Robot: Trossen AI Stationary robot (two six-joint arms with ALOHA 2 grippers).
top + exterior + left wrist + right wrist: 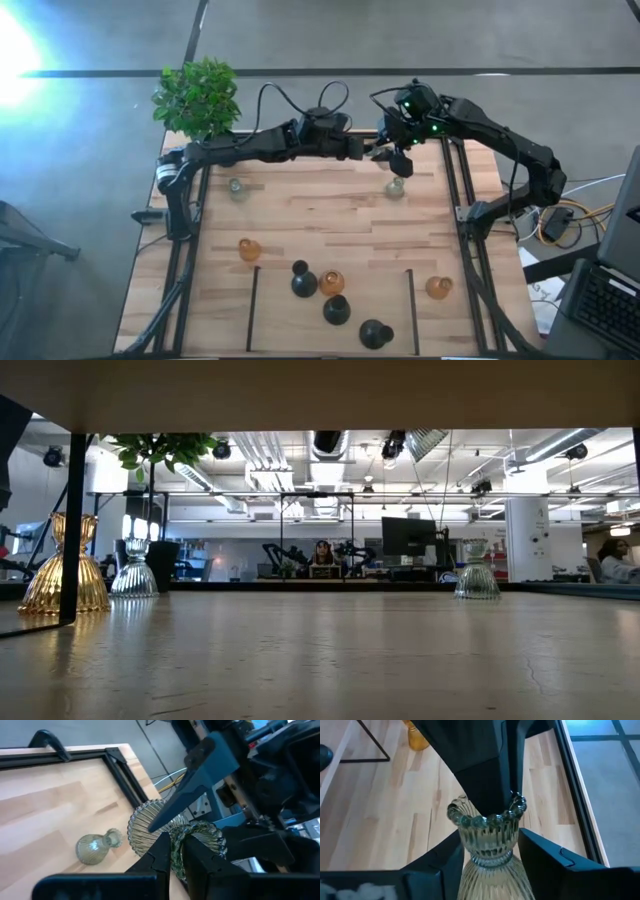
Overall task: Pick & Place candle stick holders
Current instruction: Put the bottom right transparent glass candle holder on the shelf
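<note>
Both grippers meet above the table's far right part on one pale green-grey holder point(489, 837), held clear of the table. My left gripper point(177, 857) is shut on its beaded rim. My right gripper point(489, 852) closes around it below the flared cup. It also shows in the high view point(379, 150). A second pale holder point(395, 187) stands upright on its base just below them, and a third one point(237, 188) stands at the far left. Amber holders point(249, 249) point(331, 283) point(438, 288) and black holders point(303, 280) point(337, 309) point(376, 333) stand nearer the front. My left gripper pinches the holder's beaded rim point(176, 845) between its two fingers. In the right wrist view one finger point(485, 775) reaches over the mouth. The fingers come level from the table's left. My right gripper has the holder between its two fingers at the bottom of the flared cup, by the neck point(490, 851), one finger point(447, 855) on each side. The bulb base points back toward my wrist and the mouth points away. The holder is clear of the table.
A black pot with a green plant point(198, 98) stands at the far left corner. Black frame rails point(452, 190) run along the table's sides, and thin black lines point(252, 300) point(411, 300) mark a front area. Bare wood point(320, 215) lies mid-table.
</note>
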